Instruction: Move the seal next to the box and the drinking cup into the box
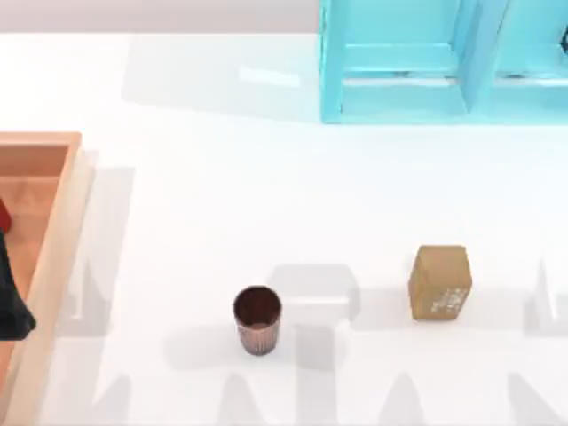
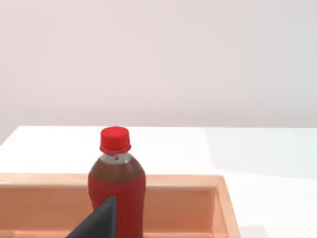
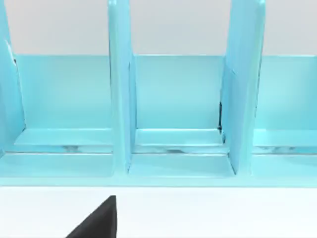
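Risks first, largest thing down, with the top view's far edge taken as twelve o'clock

At nine o'clock, large light-orange wooden box [image 1: 55, 232] with raised pale walls, partly cut off by the table's left edge; already holding a red-capped cola bottle [image 2: 117, 186] with a red label, upright just inside the far wall in the left wrist view. Likely trouble: a careless drop of the cup beside that bottle, tipping it over or leaving the cup leaning on it; equally, a low approach catching the box wall

At one o'clock, turquoise shelf unit [image 1: 444, 58] with upright dividers, well apart from everything to be moved; small risk, beyond a high swing of the right arm brushing it

At four o'clock, small tan-brown rectangular seal [image 1: 439, 282] with whitish markings on one face, standing upright and well apart from the box. Long carry across the table, so a slip or a topple on release beside the wall

At six o'clock, small dark reddish-brown ribbed drinking cup [image 1: 257, 319], upright, between seal and box. Round ribbed sides, so a shallow pinch could squirt it loose or roll it

Left gripper [image 1: 11, 302] over the box at nine o'clock, right gripper [image 3: 99, 220] facing the shelf: spread or closed, cannot tell for either

Count: one box, one shelf unit, one bottle, one seal, one cup, two grippers
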